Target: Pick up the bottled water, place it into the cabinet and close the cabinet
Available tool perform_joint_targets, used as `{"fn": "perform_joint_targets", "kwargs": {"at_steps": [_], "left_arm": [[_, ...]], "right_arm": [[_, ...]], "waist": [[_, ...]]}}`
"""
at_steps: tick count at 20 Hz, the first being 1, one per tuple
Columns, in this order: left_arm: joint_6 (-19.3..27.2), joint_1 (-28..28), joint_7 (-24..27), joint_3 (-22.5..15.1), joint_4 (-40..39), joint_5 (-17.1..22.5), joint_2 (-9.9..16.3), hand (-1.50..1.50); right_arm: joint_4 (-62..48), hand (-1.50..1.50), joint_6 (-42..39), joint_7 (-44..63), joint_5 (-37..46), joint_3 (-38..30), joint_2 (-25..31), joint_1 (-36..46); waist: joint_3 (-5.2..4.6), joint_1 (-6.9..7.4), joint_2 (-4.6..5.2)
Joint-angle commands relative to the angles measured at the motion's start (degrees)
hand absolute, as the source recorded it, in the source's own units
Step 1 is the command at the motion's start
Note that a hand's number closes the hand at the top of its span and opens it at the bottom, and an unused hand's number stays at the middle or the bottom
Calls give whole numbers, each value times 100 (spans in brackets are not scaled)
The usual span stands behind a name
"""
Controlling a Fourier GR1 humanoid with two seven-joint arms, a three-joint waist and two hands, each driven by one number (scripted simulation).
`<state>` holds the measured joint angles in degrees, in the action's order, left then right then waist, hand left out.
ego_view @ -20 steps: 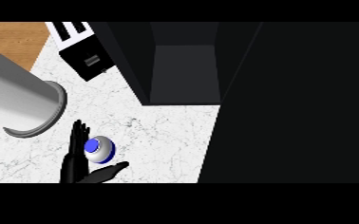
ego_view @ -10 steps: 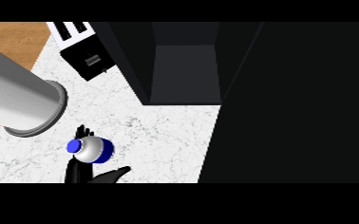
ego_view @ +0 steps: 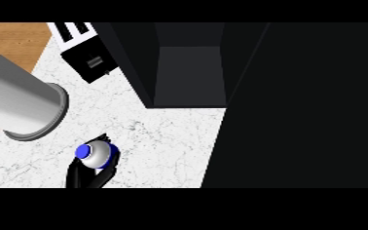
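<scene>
White marbled table [ego_view: 165,141] fills lower left. Wooden floor strip [ego_view: 22,41] at upper left corner. Grey metal cylinder [ego_view: 25,105] lies at left edge on table. Black toaster-like appliance [ego_view: 90,61] near top left, beside white slotted item [ego_view: 70,30]. Right side filled by the cabinet's black open door.

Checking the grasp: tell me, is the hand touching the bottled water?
Touching. The head view shows the left hand with fingers curled round the bottled water.

One head view — steeply down onto the counter [ego_view: 165,141], cabinet [ego_view: 188,63] ahead
</scene>
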<state>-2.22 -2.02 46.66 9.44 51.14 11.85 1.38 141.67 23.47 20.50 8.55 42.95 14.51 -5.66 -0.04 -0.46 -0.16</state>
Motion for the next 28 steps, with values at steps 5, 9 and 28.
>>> {"fn": "perform_joint_targets", "kwargs": {"at_steps": [5, 9, 28], "left_arm": [[-489, 89, 121, 89, -110, 326, 133, 150], [-345, 71, -13, -229, 239, 489, -131, 150], [-791, 693, -1315, -700, 980, 391, -2, 150]], "right_arm": [[886, -150, -148, 109, 154, -345, 443, -255], [448, -150, -52, -400, 499, 118, 397, -479], [452, -150, 142, 323, 656, 59, 175, 104]], "waist": [[4, 17, 5], [5, 20, -3], [2, 34, -1]]}}
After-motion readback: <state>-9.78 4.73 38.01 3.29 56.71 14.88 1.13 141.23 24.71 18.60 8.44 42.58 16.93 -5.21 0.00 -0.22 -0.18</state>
